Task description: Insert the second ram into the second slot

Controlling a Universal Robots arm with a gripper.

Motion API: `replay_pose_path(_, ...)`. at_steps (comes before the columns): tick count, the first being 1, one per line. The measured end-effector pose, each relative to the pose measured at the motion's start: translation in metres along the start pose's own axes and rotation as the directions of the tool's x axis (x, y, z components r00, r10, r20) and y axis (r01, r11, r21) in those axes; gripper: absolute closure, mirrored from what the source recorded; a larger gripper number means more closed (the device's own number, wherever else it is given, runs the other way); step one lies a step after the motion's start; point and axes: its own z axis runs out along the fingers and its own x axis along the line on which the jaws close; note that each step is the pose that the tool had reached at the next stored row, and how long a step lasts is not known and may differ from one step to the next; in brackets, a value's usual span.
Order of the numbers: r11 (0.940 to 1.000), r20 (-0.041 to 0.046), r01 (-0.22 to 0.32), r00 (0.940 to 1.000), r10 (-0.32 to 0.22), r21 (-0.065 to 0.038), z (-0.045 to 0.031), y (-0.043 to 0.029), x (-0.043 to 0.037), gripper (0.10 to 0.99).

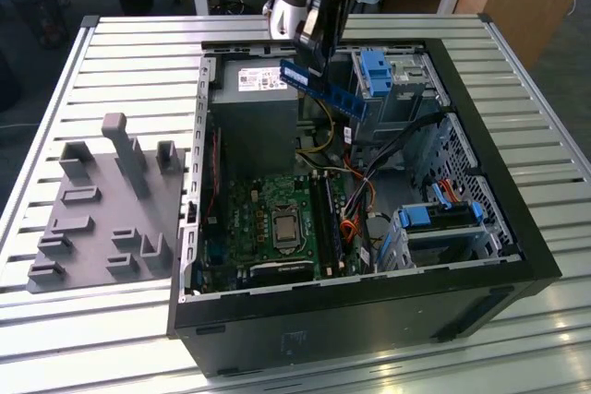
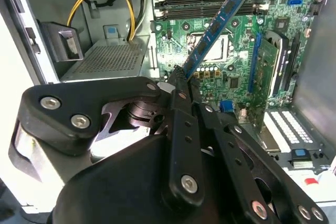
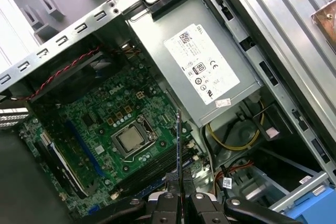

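Note:
My gripper [image 1: 311,54] hangs over the back of the open computer case [image 1: 480,163], shut near the middle of the second ram [image 1: 319,89], a thin blue stick with black chips. In the exterior view the ram slopes down toward that view's right, well above the board. In the second wrist view the ram [image 2: 216,26] sticks out from the fingertips [image 2: 180,78] and points toward the memory slots [image 2: 178,1]. The first wrist view has the ram [image 3: 178,145] edge-on, over the slots [image 3: 149,169] beside the processor socket [image 3: 131,139]. The slots [image 1: 328,219] lie on the green motherboard [image 1: 249,219].
The grey power supply [image 1: 254,113] sits beneath the gripper. Blue drive-bay latches [image 1: 374,71] and a second bay [image 1: 441,217] stand on the exterior view's right, with loose cables [image 1: 360,196] near the slots. A grey fixture plate [image 1: 102,209] lies on the slatted table to the case's left.

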Motion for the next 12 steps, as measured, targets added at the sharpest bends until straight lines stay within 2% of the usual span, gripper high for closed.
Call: replay_pose_path(12, 0.9960, -0.0003, -0.090, 0.9960, 0.090, 0.003, 0.0002, 0.0000, 0.0000, 0.949)
